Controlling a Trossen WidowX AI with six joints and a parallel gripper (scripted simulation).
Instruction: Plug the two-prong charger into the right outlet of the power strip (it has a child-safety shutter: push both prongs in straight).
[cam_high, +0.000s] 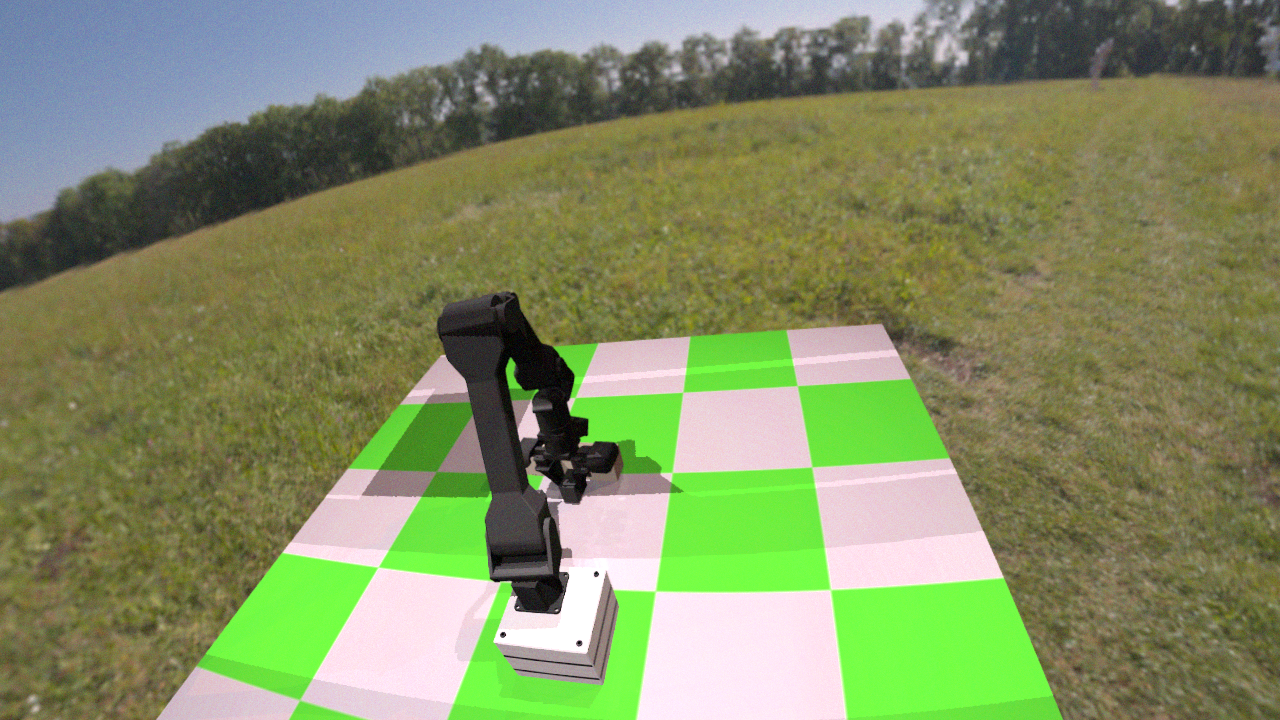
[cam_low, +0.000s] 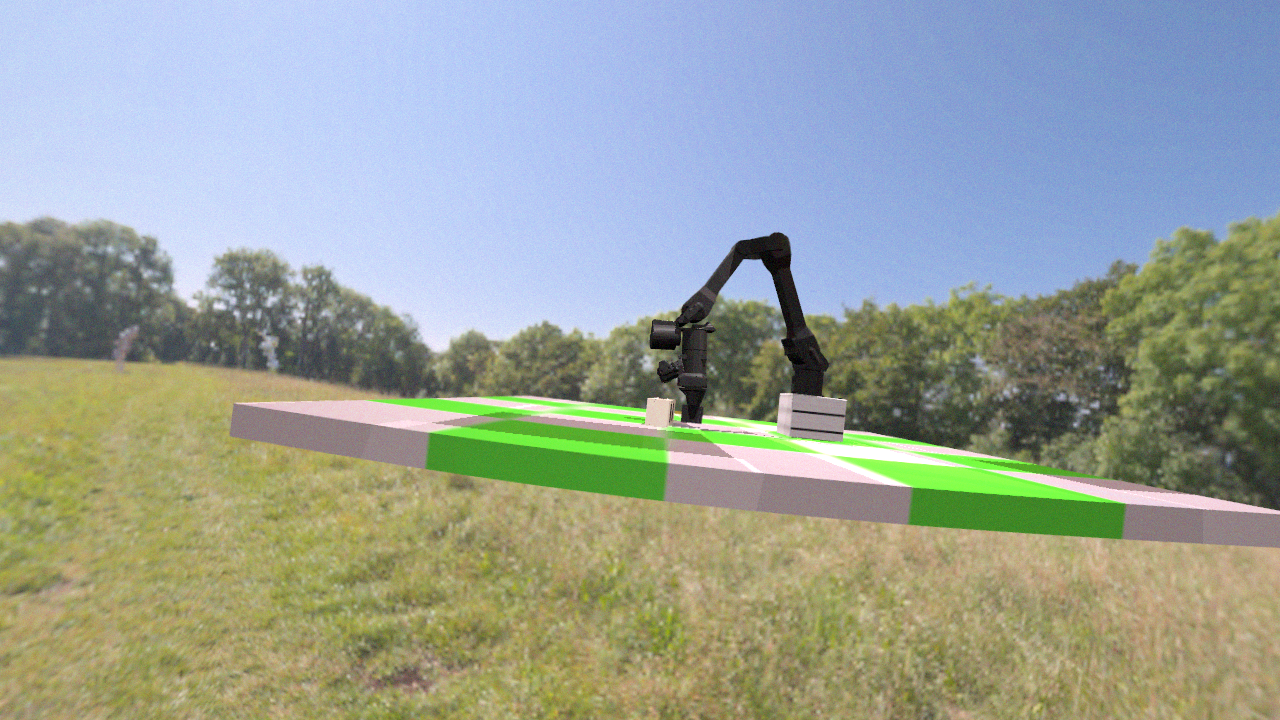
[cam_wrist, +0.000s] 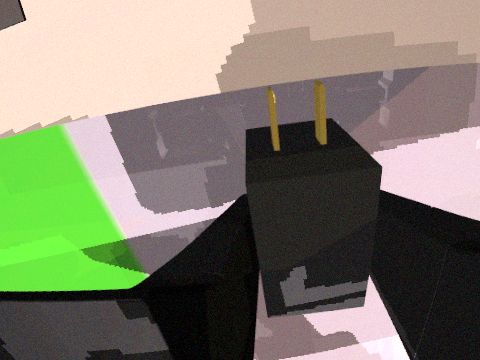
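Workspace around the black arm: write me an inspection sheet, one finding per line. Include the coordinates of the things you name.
Surface: green and pale pink checkered table top (cam_high: 747, 644) (cam_low: 546, 461), crossed by shadows.
Job's things: black box-shaped charger (cam_wrist: 312, 215), two brass-coloured prongs bare, not plugged in; cream block-shaped power strip (cam_low: 659, 412) (cam_wrist: 125, 55), outlets not discernible.
Clutter: nothing seen.
Grippers: black pincer (cam_low: 691, 420) (cam_wrist: 298, 199) shut on the charger.
Cables: nothing seen.
Surroundings: grassy field (cam_high: 805, 205) (cam_low: 447, 626), leafy green trees (cam_high: 537, 89) (cam_low: 1199, 331), blue sky (cam_high: 223, 53) (cam_low: 537, 134).
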